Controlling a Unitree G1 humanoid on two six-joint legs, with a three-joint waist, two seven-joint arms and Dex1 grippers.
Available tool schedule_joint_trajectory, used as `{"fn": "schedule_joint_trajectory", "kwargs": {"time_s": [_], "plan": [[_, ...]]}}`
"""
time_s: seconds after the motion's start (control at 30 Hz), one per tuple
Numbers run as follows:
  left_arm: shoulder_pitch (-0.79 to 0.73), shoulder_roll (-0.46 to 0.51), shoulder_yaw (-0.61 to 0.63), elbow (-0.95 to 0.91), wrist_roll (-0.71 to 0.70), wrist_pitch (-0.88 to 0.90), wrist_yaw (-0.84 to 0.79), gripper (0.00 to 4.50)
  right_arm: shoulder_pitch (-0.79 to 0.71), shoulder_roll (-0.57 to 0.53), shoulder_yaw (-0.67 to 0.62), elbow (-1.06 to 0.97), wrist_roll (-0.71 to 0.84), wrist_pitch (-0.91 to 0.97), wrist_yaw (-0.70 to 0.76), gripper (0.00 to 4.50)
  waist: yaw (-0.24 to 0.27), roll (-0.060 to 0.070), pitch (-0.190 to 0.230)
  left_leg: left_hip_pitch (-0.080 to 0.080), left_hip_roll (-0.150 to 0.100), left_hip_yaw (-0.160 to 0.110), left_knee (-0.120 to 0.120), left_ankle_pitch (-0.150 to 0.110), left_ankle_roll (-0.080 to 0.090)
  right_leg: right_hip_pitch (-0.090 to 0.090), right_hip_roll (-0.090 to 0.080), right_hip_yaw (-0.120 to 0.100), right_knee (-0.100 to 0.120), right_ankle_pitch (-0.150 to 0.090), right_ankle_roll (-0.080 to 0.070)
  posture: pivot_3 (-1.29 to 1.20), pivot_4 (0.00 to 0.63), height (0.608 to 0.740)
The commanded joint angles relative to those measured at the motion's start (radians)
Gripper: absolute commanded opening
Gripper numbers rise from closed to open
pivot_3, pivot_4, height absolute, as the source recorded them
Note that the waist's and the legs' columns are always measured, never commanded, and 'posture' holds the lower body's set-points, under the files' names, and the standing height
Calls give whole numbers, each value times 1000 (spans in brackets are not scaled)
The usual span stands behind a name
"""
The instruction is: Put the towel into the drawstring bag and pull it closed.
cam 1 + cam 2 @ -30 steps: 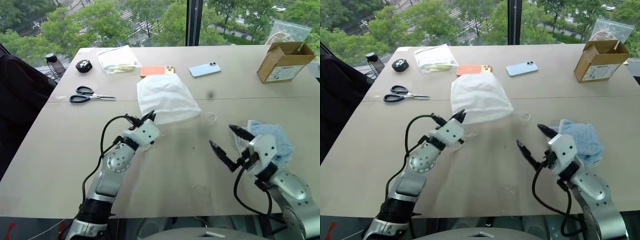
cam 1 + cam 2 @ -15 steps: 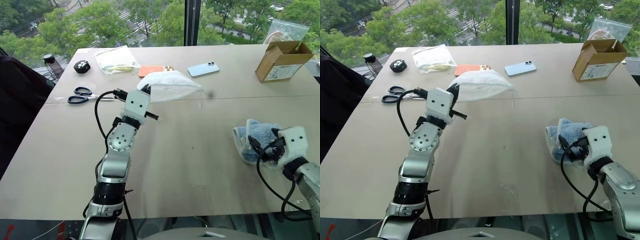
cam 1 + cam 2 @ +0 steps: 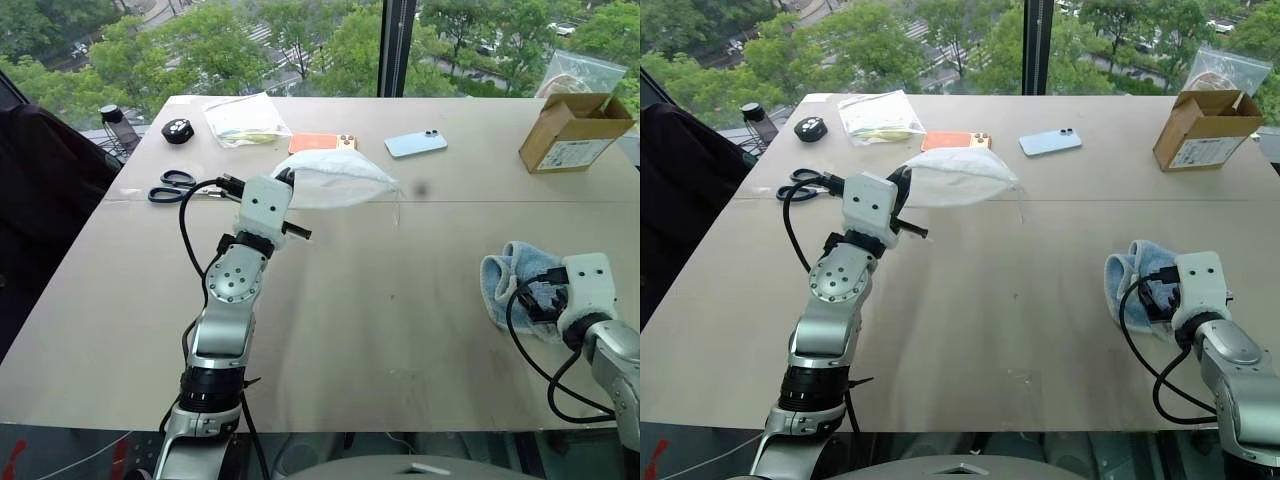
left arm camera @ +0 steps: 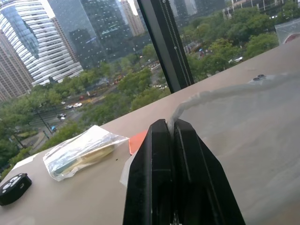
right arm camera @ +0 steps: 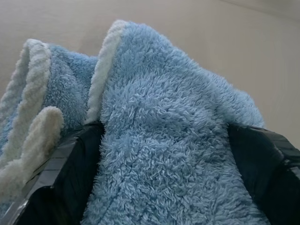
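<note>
The drawstring bag [image 3: 342, 181] is a white translucent pouch held up off the table near the middle. My left gripper [image 3: 286, 179] is shut on its left edge, and the left wrist view shows the closed fingers [image 4: 159, 140] pinching the fabric of the bag [image 4: 243, 117]. A thin cord [image 3: 398, 205] dangles from the bag's right end. The towel [image 3: 509, 283], light blue and fluffy, lies bunched at the table's right front. My right gripper [image 5: 164, 129] is open and pushed into it, one black finger [image 5: 65, 178] on each side of the towel [image 5: 159, 108].
Scissors [image 3: 184, 187] lie left of the bag. Along the far edge are a clear zip bag [image 3: 241, 117], an orange phone [image 3: 322, 143], a blue phone [image 3: 415, 145] and an open cardboard box [image 3: 574, 131]. A black puck [image 3: 177, 129] and a bottle [image 3: 115, 123] sit far left.
My left gripper has raised the bag's edge, lifting the bag off the table. My right gripper has swung right and down onto the towel, fingers now astride it.
</note>
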Motion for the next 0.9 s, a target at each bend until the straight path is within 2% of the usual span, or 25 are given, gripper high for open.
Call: {"fn": "schedule_joint_trajectory", "kwargs": {"time_s": [0.03, 0.07, 0.1, 0.4, 0.43, 0.6, 0.7, 0.73, 0.83, 0.9], "plan": [[-29, 4, 4, -14, -8, -16, 5, 48, 42, 19, -3, 43, 46, 245, 15, 4500, 8, -3, -2, 1, 0, -1, 0, 0, 0, 1, 0, -1, 0, 0, 0, 0, 150, 736], [-30, 4, 4, -13, -8, -16, 5, 48, 40, 25, -5, 36, 59, 275, 19, 4500, 13, -6, -4, 1, 0, -1, 0, 0, 0, 1, 0, -1, -1, 0, 0, 0, 150, 736], [-32, 3, 3, -12, -9, -16, 6, 0, 41, 30, -5, 28, 70, 296, 23, 3880, 15, -8, -5, 1, 0, -2, 0, -1, 1, 1, 0, -2, -1, 0, 0, 0, 150, 736], [-55, -5, 3, -5, -24, -3, 7, 0, 47, 40, 10, -5, 111, 362, 43, 176, 26, -16, -10, 1, 0, -2, -1, -3, -3, 2, 0, -3, -3, 0, 0, 0, 150, 736], [-57, -7, 2, -2, -27, -2, 5, 0, 47, 40, 9, -7, 114, 363, 47, 29, 27, -16, -10, 1, 0, -2, -1, -3, -3, 2, 0, -3, -3, 0, 0, 0, 150, 736], [-65, -23, -10, 4, -56, 10, -14, 0, -36, 94, -26, -50, 200, 320, 98, 29, 23, -17, -11, 1, 0, -2, -1, -4, -3, 3, 0, -3, -3, 0, 0, 0, 150, 736], [-66, -38, -21, 3, -80, 24, -29, 0, -175, 182, -89, -120, 376, 363, 175, 29, -5, -13, -7, 2, 3, 1, -2, -5, 1, 2, 0, -2, -2, 0, 0, 0, 150, 736], [-67, -45, -23, 2, -89, 31, -34, 0, -225, 213, -110, -145, 448, 395, 194, 29, -22, -7, -3, 1, 4, 2, -2, -6, 1, 1, 0, -2, -2, 0, 0, 0, 150, 736], [-70, -57, -31, -2, -111, 44, -49, 0, -344, 282, -161, -181, 631, 493, 215, 29, -40, 4, 4, 1, 8, 7, -2, -5, 2, -2, -1, -4, -2, 2, -2, 0, 150, 736], [-68, -60, -38, -4, -119, 49, -56, 0, -402, 304, -175, -182, 717, 531, 203, 29, -48, 5, 5, -2, 8, 6, -2, -5, 1, -6, -1, -4, 0, 3, -2, 0, 150, 736]]}}
